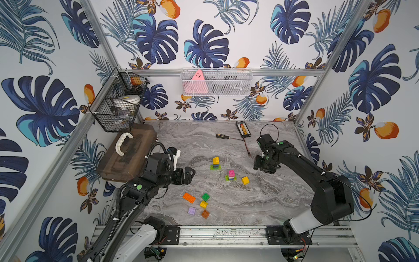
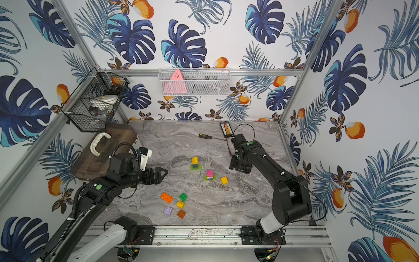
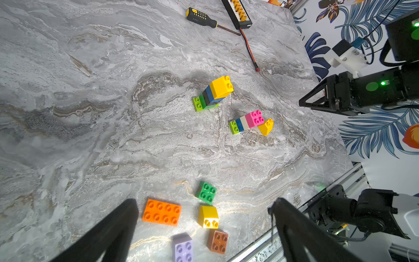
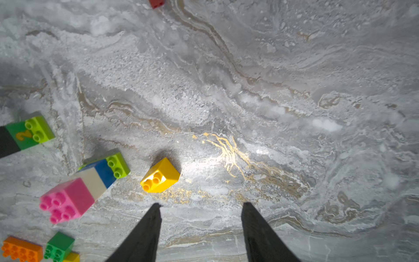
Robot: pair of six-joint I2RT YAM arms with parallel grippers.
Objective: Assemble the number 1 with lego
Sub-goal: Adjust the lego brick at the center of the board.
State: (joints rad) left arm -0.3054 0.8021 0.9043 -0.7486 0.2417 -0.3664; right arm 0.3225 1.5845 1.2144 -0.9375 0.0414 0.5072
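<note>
Two short lego stacks stand mid-table: a yellow-topped stack (image 1: 215,163) (image 3: 217,90) and a pink-topped stack (image 1: 231,175) (image 4: 74,192), each on a lime base. A loose yellow brick (image 1: 245,180) (image 4: 160,175) lies right of the pink one. Nearer the front lie an orange 2x4 (image 1: 189,197) (image 3: 161,212), a green brick (image 1: 205,197), a yellow brick (image 1: 203,204), a purple brick (image 1: 191,211) and a brown-orange brick (image 1: 205,214). My left gripper (image 1: 191,173) (image 3: 204,202) hovers open above the front group. My right gripper (image 1: 258,163) (image 4: 201,204) is open and empty, right of the loose yellow brick.
A screwdriver (image 1: 221,136) and a black connector board (image 1: 243,129) with a cable lie at the back. A brown case (image 1: 127,154) sits at the left edge under a black wire basket (image 1: 113,106). A white mesh basket (image 1: 216,81) hangs on the back wall.
</note>
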